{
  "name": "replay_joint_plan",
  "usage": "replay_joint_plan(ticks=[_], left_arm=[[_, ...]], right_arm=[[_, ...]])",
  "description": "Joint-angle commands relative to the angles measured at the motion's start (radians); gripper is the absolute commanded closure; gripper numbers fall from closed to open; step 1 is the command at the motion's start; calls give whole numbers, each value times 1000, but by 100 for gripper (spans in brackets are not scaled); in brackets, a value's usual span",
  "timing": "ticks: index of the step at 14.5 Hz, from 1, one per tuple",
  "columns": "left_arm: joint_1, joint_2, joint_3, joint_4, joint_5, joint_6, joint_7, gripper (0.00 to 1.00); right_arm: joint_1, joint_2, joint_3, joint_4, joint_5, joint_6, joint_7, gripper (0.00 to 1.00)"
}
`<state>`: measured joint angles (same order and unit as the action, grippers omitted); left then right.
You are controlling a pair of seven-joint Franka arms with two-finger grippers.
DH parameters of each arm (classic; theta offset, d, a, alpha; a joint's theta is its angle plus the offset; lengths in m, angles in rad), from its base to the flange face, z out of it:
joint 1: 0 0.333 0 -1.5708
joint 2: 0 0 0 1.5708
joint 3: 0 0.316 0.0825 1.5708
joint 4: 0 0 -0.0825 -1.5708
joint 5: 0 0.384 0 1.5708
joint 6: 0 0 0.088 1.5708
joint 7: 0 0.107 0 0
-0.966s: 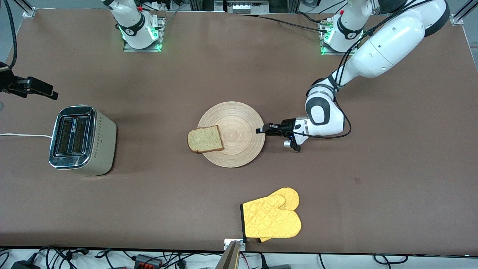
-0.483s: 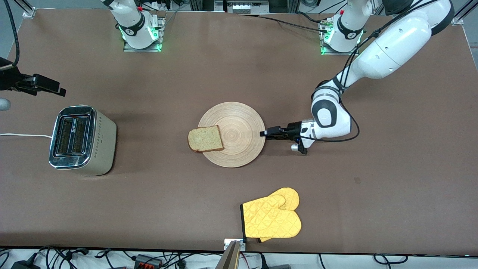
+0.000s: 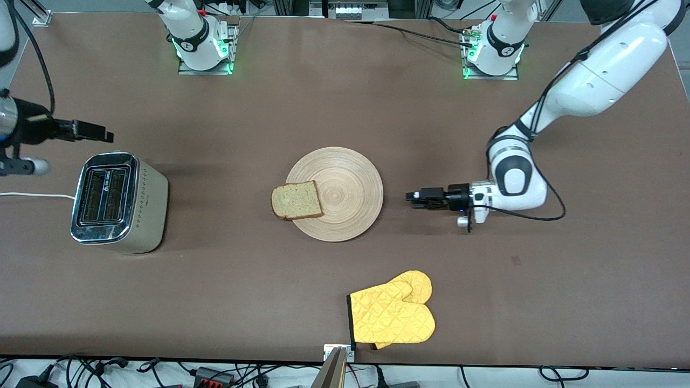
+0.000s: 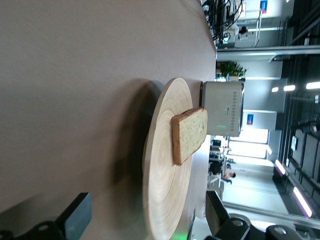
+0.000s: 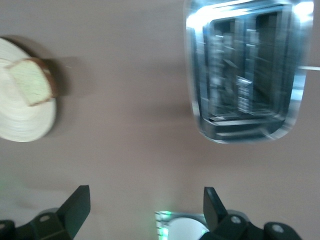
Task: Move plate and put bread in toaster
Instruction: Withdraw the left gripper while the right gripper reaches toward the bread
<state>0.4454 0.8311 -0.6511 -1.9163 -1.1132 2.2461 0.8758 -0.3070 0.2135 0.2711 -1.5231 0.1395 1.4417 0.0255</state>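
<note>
The light-wood plate (image 3: 345,183) lies mid-table, with the bread (image 3: 296,200) on its rim toward the toaster, overhanging a little. The chrome-topped toaster (image 3: 118,202) stands toward the right arm's end, both slots empty. My left gripper (image 3: 414,197) is low by the table, a short gap from the plate's rim, open and empty. Its wrist view shows the plate (image 4: 167,165), the bread (image 4: 190,134) and the toaster (image 4: 223,108). My right gripper (image 3: 102,134) is up in the air by the toaster's top edge, open and empty. Its wrist view shows the toaster (image 5: 245,75), the bread (image 5: 30,82) and the plate (image 5: 22,120).
A yellow oven mitt (image 3: 391,315) lies near the table's edge closest to the front camera. The toaster's white cord (image 3: 32,195) runs off toward the right arm's end of the table.
My left gripper has drawn back from the plate's rim toward the left arm's end. My right gripper has moved in toward the toaster. The plate and bread have not moved.
</note>
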Motion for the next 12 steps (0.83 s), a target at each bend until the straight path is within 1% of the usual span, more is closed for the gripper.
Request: replay_joint_plan(ticks=[1, 2, 4, 6, 7, 8, 9, 10, 11, 12], left_arm=[[76, -30, 10, 2, 137, -116, -24, 0], [102, -33, 24, 26, 218, -159, -47, 0], [154, -50, 24, 72, 353, -270, -133, 0], [177, -95, 25, 138, 493, -388, -251, 0], [186, -114, 24, 170, 563, -431, -305, 0], [188, -133, 22, 209, 628, -486, -363, 0], [187, -157, 24, 245, 674, -552, -417, 0], [182, -179, 22, 287, 735, -613, -464, 0], [179, -193, 16, 322, 798, -667, -513, 0], [174, -204, 8, 357, 872, -721, -564, 0]], right_arm=[[21, 17, 7, 12, 66, 26, 10, 0], [31, 27, 7, 11, 71, 22, 11, 0], [69, 59, 7, 9, 71, 28, 11, 0], [129, 73, 7, -8, 91, 106, 14, 0], [152, 73, 7, -46, 94, 155, 14, 0], [152, 58, 7, -137, 110, 268, 14, 0], [141, 12, 5, -269, 202, 404, -8, 0], [138, -47, 5, -423, 332, 562, -45, 0], [155, -81, 8, -510, 386, 666, -123, 0], [179, -86, 8, -569, 400, 740, -207, 0]])
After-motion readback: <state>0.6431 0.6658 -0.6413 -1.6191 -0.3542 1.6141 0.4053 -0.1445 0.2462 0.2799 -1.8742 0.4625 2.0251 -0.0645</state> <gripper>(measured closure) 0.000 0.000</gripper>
